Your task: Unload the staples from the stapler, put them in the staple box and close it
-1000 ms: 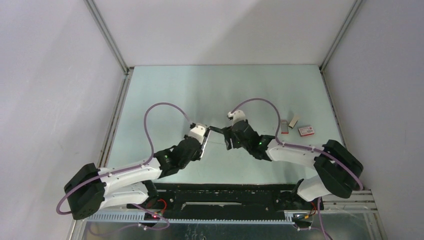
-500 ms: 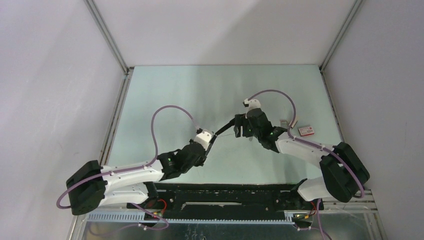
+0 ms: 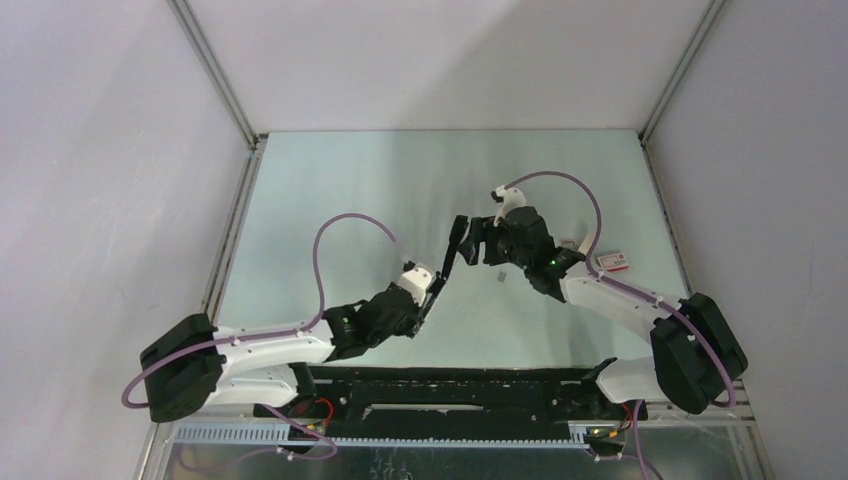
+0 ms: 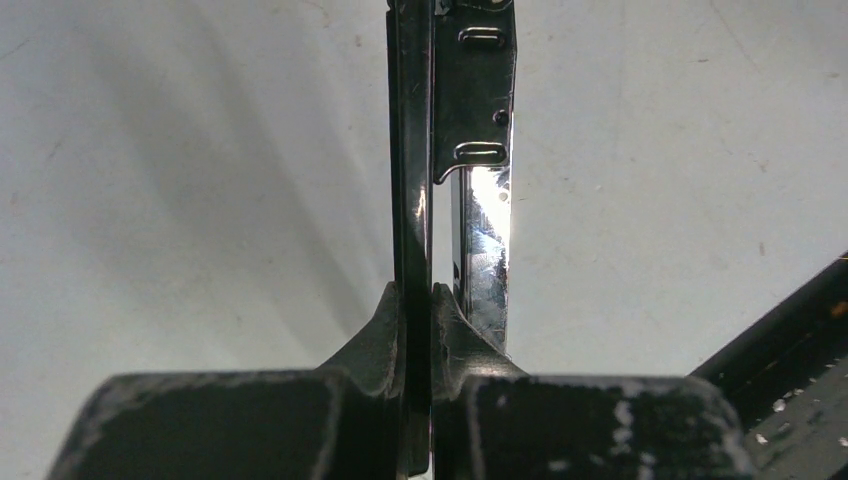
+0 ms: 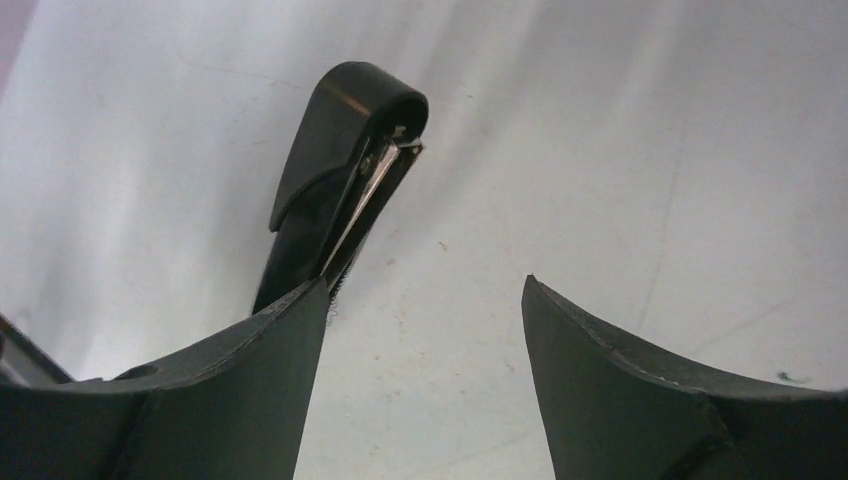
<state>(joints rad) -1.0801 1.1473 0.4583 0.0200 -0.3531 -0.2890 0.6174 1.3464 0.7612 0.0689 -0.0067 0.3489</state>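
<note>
Two grippers flank your stapler [image 3: 456, 250]: your left gripper [image 4: 418, 300] clamps its near end; your right gripper [image 5: 425, 285] stands with jaws apart, the rounded tip just beyond one finger.

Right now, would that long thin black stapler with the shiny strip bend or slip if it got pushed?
Probably stiff: the long black stapler sticks out straight from the shut left gripper, with no sag. It might twist or slip, since the fingers pinch only one thin end and its silvery metal strip looks smooth.
</note>
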